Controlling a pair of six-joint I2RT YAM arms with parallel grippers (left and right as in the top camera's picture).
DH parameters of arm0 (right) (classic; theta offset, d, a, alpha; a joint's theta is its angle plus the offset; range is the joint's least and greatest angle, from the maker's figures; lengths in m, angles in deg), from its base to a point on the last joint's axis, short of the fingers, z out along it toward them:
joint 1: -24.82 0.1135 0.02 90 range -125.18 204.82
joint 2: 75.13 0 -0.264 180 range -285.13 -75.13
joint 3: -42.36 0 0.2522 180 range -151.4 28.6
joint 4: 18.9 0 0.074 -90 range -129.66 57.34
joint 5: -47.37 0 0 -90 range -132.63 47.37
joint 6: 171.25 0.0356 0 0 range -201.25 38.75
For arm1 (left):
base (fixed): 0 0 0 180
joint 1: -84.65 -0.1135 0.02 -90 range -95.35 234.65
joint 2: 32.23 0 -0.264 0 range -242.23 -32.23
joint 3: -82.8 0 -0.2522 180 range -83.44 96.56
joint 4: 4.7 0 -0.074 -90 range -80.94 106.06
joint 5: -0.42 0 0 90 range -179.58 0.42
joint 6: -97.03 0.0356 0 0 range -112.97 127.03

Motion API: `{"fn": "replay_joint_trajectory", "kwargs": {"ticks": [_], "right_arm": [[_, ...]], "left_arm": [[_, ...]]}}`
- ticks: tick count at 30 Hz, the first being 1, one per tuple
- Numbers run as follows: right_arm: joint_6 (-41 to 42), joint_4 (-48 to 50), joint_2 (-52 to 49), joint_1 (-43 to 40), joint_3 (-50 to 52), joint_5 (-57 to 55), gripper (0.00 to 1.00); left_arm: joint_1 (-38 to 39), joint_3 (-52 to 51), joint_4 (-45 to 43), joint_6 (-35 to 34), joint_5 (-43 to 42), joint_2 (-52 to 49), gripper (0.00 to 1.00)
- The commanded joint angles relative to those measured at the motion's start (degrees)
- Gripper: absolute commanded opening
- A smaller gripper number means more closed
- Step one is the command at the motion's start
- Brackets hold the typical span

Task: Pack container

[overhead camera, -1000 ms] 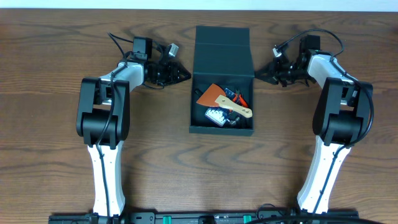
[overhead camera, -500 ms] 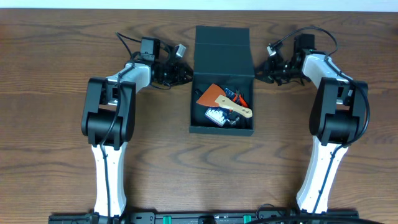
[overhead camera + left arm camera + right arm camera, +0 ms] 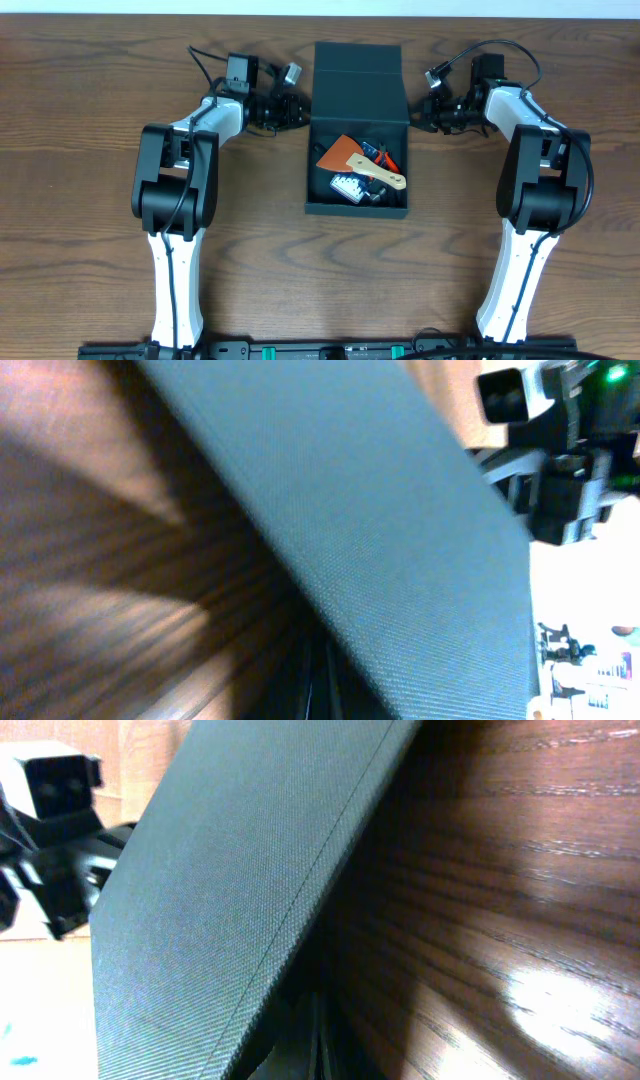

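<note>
- Container (image 3: 357,70): dark teal-green all over, matte; seen close, a fine woven weave pattern covers it.
- Table (image 3: 80,200): mid-brown wood with darker grain streaks running lengthwise and pale glossy patches near the box.
- Scraper (image 3: 340,153): rust-orange blade, pale tan wooden handle.
- Small tool (image 3: 386,158): red-orange grips, otherwise dark.
- Small item (image 3: 347,184): white, flecked with black.
- Left arm (image 3: 170,200) and right arm (image 3: 535,200): white shells, black joints and black heads.
- Cables (image 3: 497,43): black.
- Light (image 3: 612,372) on the far arm's head: bright green.
- Wall strip (image 3: 320,7) along the table's far edge: off-white.
</note>
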Motion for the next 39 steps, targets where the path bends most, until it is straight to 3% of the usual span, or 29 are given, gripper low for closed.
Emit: {"fn": "replay_joint_trajectory", "kwargs": {"ticks": [1,20,30,39], "right_arm": [[-2.5,0.0,-0.4,0.7,0.1,1.7,0.01],[-3.7,1.6,-0.4,-0.8,-4.0,1.0,0.01],[-7.2,-6.7,-0.4,-1.3,-13.2,-2.4,0.01],[-7.1,-8.6,-0.4,-1.4,-14.3,-2.0,0.01]], "left_arm": [[0.0,2.7,-0.3,-1.3,-1.7,-1.3,0.06],[-0.6,5.6,0.0,-1.6,-4.5,-0.7,0.05],[-2.8,5.6,0.0,-1.6,-4.5,1.6,0.05],[-2.9,5.6,0.0,-1.6,-4.4,2.2,0.06]]}}
